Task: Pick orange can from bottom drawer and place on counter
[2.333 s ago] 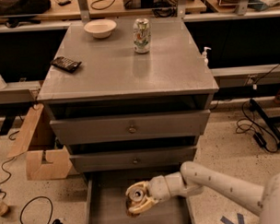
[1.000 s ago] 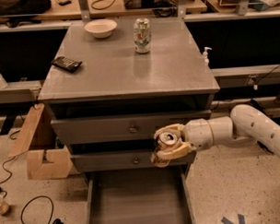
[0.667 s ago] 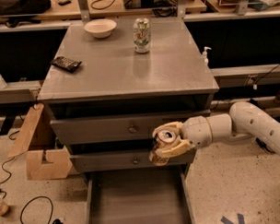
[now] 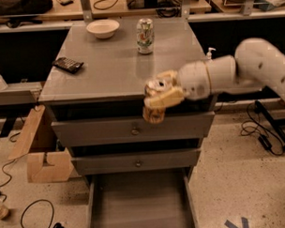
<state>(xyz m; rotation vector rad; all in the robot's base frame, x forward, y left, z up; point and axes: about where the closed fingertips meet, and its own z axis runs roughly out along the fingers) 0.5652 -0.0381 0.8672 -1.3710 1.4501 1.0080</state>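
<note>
Tan hand (image 4: 163, 94) clamped on cylindrical orange can (image 4: 154, 115) at smooth grey metal counter's (image 4: 103, 70) near edge; patterned can (image 4: 145, 36) stands farther back.

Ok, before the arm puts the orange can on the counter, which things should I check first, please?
1. Grip: the gripper is closed on the orange can, at the counter's front edge: ok.
2. Can is out of the bottom drawer: ok.
3. Can base above the counter: not ok; it hangs in front of the front edge, lower than the top.
4. Landing spot: the counter's front part is bare; the white-and-green can, bowl and dark device stand away from it: ok.
5. Can upright: ok.
</note>
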